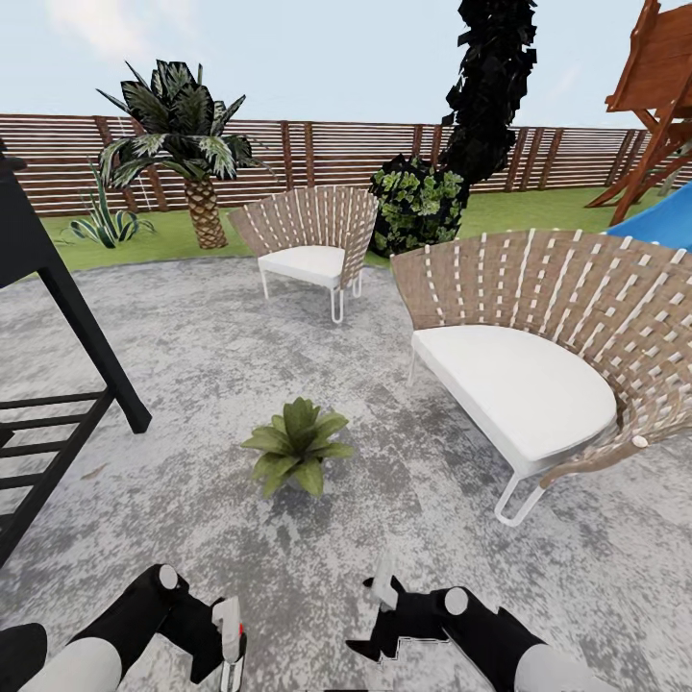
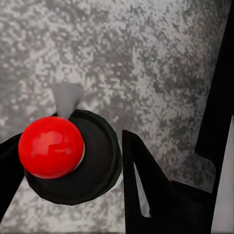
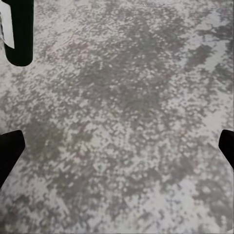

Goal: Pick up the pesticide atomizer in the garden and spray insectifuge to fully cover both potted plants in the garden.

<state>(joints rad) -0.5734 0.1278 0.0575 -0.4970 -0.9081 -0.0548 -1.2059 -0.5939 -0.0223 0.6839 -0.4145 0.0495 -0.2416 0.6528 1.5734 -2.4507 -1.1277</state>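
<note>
One low rosette potted plant [image 1: 296, 445] of pointed green leaves sits on the mottled grey stone patio [image 1: 192, 336], beyond both tools, with two woven white-cushioned chairs [image 1: 312, 245] farther right. The left tool [image 1: 228, 642] pinches the dark green, red-capped pesticide atomizer [image 2: 73, 158]. The right tool [image 1: 383, 586] is spread, empty.

Bright flat daylight, coarse pixelated textures

No legible text, brand, number or sign found in any view. The pesticide atomizer [image 3: 18, 31] carries a white label strip, visible at the frame edge in the right wrist view; any print on it is too small and blurred to read.
</note>
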